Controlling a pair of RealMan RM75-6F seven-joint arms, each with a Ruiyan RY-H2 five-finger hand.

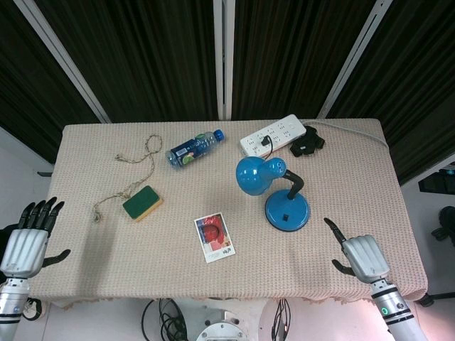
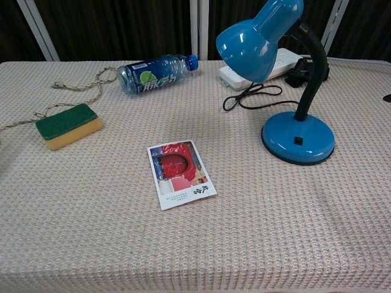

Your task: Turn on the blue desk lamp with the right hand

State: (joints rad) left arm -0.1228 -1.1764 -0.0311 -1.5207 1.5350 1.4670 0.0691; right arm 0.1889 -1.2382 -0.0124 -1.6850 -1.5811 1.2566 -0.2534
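One lamp (image 1: 277, 188) stands right of table centre, unlit | right hand (image 1: 362, 256) near its base, one finger out, others curled, holding nothing | risk: off-centre press misses switch (image 1: 283, 217), nudges base.

The head view looks almost straight down from high above the near edge, taking in the whole bench (image 1: 341, 170) and the dark curtains beyond. The chest view sits low and close at that same edge, facing across the top toward the curtains. Both share the blue desk lamp (image 1: 274, 186) (image 2: 287, 73), photo card (image 1: 215, 237) (image 2: 181, 173), sponge (image 1: 142, 202) (image 2: 68, 126) and water bottle (image 1: 193, 148) (image 2: 156, 73).
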